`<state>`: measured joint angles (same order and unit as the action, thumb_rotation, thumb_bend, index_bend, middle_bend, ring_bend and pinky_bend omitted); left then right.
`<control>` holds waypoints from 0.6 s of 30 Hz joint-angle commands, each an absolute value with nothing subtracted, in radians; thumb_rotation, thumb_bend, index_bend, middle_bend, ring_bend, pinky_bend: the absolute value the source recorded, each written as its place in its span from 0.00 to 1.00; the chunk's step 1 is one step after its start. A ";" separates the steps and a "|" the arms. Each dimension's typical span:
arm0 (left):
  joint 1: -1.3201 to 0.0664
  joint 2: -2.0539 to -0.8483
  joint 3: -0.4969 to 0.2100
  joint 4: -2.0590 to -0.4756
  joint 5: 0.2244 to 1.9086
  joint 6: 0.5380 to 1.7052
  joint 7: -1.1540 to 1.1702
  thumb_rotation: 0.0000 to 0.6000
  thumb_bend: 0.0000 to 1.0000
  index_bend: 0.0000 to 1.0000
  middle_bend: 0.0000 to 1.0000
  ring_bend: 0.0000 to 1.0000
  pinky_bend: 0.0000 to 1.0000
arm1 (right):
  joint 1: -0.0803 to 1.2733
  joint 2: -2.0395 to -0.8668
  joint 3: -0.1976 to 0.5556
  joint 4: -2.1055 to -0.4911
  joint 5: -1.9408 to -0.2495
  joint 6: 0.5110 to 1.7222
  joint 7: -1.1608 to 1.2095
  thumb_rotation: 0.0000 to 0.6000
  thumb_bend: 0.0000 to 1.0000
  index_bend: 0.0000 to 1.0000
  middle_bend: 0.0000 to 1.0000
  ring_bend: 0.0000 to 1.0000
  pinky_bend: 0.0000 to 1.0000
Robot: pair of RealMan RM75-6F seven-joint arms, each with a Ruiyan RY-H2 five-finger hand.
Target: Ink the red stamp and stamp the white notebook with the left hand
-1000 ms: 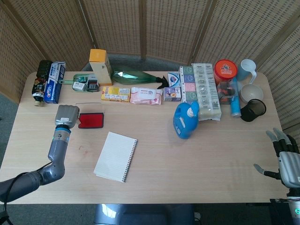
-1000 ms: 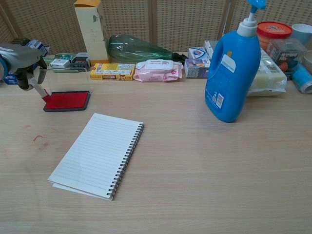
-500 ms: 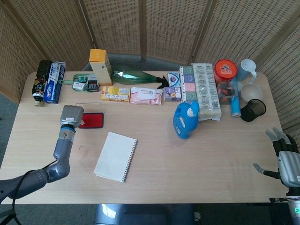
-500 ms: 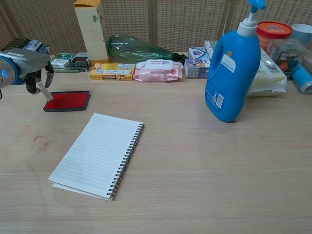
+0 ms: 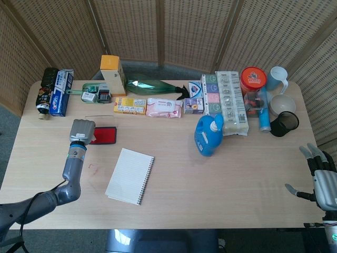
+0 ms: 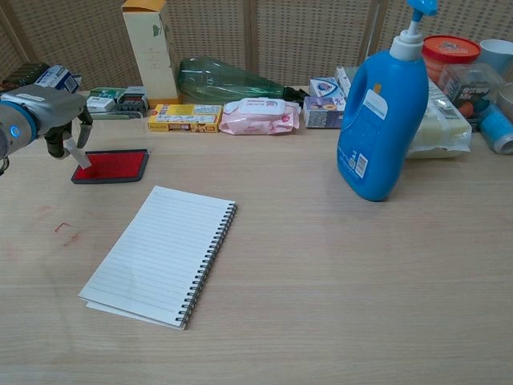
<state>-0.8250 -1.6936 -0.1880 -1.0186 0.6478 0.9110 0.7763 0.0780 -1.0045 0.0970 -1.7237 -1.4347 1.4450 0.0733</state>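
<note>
Left hand [image 6: 50,112], seemingly pinching the stamp [image 6: 78,152], hovers over ink pad [image 6: 112,166].

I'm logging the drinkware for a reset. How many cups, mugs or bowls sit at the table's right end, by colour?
Light blue: 1, the handled mug
White: 1, the bowl
Black: 1, the cup
Total: 3

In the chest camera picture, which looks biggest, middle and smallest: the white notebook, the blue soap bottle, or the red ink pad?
1. white notebook
2. blue soap bottle, though it looks nearly as big
3. red ink pad, clearly smallest
</note>
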 commanded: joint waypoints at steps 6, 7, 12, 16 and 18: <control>-0.818 -1.712 -0.187 -0.988 0.653 0.896 0.761 1.00 0.36 0.62 1.00 1.00 1.00 | 0.077 -1.006 0.097 -1.726 -1.434 1.447 0.071 0.87 0.00 0.03 0.00 0.00 0.00; -0.817 -1.714 -0.188 -0.986 0.655 0.894 0.758 1.00 0.36 0.62 1.00 1.00 1.00 | 0.078 -1.006 0.097 -1.726 -1.434 1.447 0.071 0.87 0.00 0.03 0.00 0.00 0.00; -0.818 -1.717 -0.191 -0.981 0.671 0.902 0.754 1.00 0.36 0.62 1.00 1.00 1.00 | 0.078 -1.006 0.096 -1.726 -1.435 1.446 0.070 0.86 0.00 0.03 0.00 0.00 0.00; -0.819 -1.719 -0.196 -0.980 0.689 0.915 0.749 1.00 0.36 0.62 1.00 1.00 1.00 | 0.078 -1.006 0.096 -1.727 -1.437 1.447 0.070 0.86 0.00 0.03 0.00 0.00 0.00; -0.820 -1.721 -0.196 -0.979 0.692 0.920 0.756 1.00 0.36 0.62 1.00 1.00 1.00 | 0.078 -1.006 0.095 -1.728 -1.436 1.446 0.071 0.87 0.00 0.03 0.00 0.00 0.00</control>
<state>-0.8191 -1.7198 -0.1958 -0.9793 0.6912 0.9182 0.7533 0.0783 -1.0057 0.0953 -1.7277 -1.4363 1.4459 0.0706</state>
